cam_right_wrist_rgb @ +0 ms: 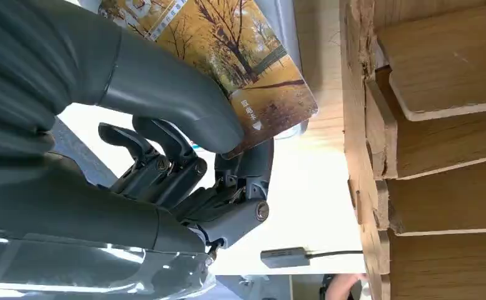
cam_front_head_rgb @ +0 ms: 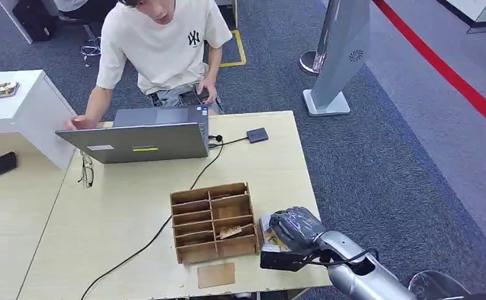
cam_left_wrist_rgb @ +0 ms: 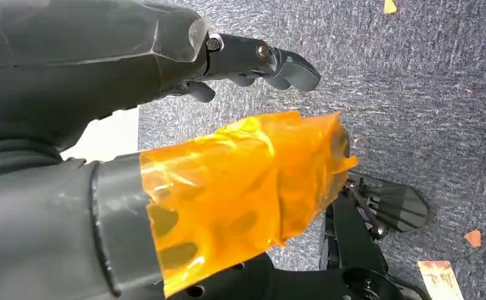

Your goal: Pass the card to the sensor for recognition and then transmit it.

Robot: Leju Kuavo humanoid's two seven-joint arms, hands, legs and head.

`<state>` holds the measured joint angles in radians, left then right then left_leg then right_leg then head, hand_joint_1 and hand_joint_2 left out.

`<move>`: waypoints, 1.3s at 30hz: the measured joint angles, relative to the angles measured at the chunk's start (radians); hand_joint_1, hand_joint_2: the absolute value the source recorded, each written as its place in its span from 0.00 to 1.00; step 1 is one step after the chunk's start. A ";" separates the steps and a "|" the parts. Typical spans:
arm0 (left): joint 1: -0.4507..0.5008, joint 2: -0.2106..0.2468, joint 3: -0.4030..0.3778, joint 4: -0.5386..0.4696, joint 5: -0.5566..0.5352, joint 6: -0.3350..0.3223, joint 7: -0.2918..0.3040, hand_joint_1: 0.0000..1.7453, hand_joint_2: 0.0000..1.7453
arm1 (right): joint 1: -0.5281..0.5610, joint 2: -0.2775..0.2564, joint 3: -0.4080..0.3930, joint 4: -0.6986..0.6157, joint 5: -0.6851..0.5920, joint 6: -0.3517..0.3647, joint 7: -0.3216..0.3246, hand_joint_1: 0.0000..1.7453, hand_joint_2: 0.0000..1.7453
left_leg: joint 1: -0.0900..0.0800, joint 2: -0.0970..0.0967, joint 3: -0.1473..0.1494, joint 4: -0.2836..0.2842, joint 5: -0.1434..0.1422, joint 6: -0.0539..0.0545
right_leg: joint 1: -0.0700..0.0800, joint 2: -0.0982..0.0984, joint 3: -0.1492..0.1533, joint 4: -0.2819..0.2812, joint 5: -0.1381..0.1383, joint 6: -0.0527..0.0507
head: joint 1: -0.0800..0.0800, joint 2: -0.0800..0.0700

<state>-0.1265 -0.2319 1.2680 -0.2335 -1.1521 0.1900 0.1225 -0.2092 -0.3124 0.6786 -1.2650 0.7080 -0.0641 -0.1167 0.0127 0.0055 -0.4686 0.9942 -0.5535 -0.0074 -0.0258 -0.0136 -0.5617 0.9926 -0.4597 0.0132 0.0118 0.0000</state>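
A humanoid robot stands at a pale wooden counter (cam_front_head_rgb: 122,212), seen from above. Its right robot hand (cam_front_head_rgb: 290,232) rests near the counter's right edge, just beside a brown wooden organiser box with several open compartments (cam_front_head_rgb: 213,222). This robot hand holds a thin rectangular card printed with golden autumn trees (cam_right_wrist_rgb: 228,62), thumb pressing on the printed face and darker fingers curled beneath it. The card sits low over the counter, close to the organiser's side wall.

The card looks light, stiff and smooth, so it is likely to slip if the pinch loosens; the safest hold is probably across its flat faces near one end, leaving the rest free to present to the reader.

The left robot hand (cam_left_wrist_rgb: 165,144) hangs over grey carpet with its fingers apart and nothing in them; orange film is wrapped over its thumb.

Further back on the counter sits a small dark square sensor pad (cam_front_head_rgb: 257,135) on a black cable (cam_front_head_rgb: 165,225) that trails across the surface. A grey open laptop (cam_front_head_rgb: 147,134) stands behind, with a person in a white T-shirt (cam_front_head_rgb: 159,44) seated at it. A flat brown cardboard piece (cam_front_head_rgb: 216,275) lies in front of the organiser. The organiser stands close beside the way from the card to the sensor
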 joint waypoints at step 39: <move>0.000 0.000 0.000 0.000 0.002 0.002 0.000 0.00 0.00 | 0.000 0.000 0.000 0.000 0.000 0.001 -0.002 1.00 1.00 | 0.000 0.000 0.000 0.000 0.000 0.000 | 0.000 0.000 0.000 0.000 0.000 0.000 | 0.000 0.000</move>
<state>-0.1265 -0.2319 1.2680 -0.2335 -1.1505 0.1915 0.1221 -0.2090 -0.3120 0.6783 -1.2650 0.7080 -0.0629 -0.1186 0.0127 0.0055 -0.4686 0.9942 -0.5535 -0.0074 -0.0258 -0.0136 -0.5618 0.9926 -0.4597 0.0132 0.0118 0.0000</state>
